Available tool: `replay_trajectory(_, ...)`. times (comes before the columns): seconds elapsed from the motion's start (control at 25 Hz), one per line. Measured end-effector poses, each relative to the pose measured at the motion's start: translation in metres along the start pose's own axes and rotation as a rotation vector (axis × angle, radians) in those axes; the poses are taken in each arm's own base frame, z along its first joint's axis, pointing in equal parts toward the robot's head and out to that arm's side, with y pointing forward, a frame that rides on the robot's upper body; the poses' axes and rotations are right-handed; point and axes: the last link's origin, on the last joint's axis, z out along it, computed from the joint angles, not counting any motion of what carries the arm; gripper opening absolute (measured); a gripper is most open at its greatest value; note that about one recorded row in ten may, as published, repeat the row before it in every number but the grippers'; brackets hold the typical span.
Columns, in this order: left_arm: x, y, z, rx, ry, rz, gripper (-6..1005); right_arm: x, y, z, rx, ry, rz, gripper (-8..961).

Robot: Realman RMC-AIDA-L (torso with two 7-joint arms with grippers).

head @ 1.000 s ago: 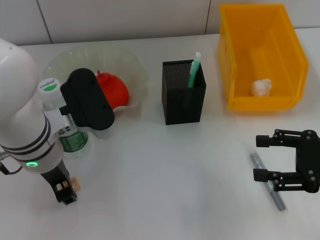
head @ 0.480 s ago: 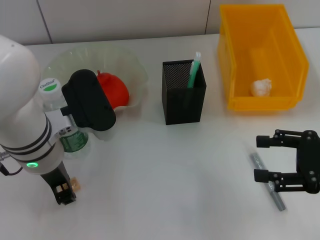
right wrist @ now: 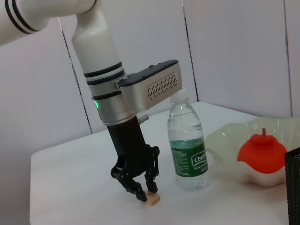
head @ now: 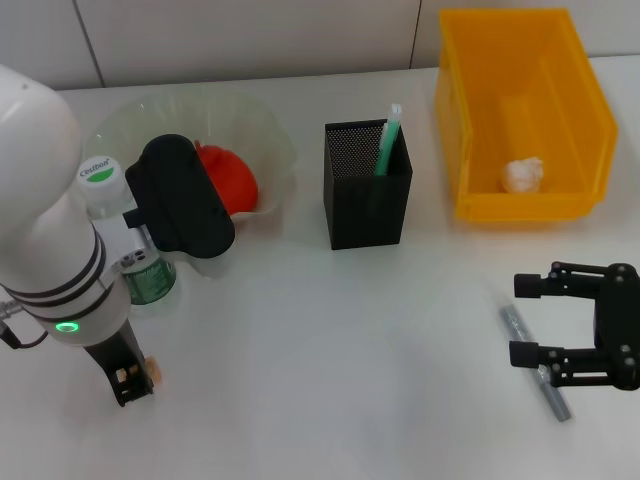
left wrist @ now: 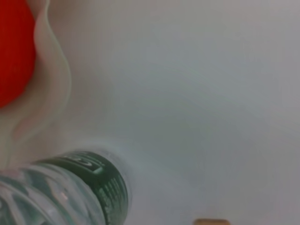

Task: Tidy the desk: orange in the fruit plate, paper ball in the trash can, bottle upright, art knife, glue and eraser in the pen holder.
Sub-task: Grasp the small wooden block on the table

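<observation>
Left tool (right wrist: 143,190): low on the counter (head: 330,350) at its near left corner, fingers down and nearly together around the eraser (right wrist: 152,198); the right wrist view showed the tips at the eraser, but I couldn't tell if they were actually clamped on it.
Eraser: small tan block on the counter, at the left tool's tips, just in front of the bottle; likely the item being worked, bound for the pen holder.
Bottle (right wrist: 187,143): upright, green label, white cap, just behind the left tool and beside the fruit plate; that part looked done.
Fruit plate (head: 265,125): clear wavy bowl behind the bottle, holding the orange (head: 232,180), which looked red with a stem; done.
Pen holder (head: 367,200): black mesh box mid-counter, well apart from the eraser, a green-and-white stick, probably the glue (head: 387,140), already standing in it.
Right tool (head: 570,325): spread open, hovering at the near right over the art knife (head: 535,365), one jaw crossing above it, not closed; looked staged for a pick.
Art knife: grey, flat on the counter, partly under the right tool.
Trash can (head: 575,60): yellow bin at far right, paper ball (head: 523,174) inside; done.
</observation>
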Motion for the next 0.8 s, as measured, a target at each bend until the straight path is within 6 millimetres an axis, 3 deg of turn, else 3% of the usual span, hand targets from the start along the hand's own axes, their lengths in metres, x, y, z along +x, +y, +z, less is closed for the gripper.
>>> replay_trajectory(0.2,0.0,0.0008,0.0022,-0.003,-0.011,0.006,260,0.0001,0.0001,-0.0003,0.001,-0.001,0.001,740)
replay_trajectory(0.8,0.0008,0.0011,0.001,-0.004,-0.008,0.007,218,0.0002,0.0004,-0.0006,0.001,-0.003,0.001,739)
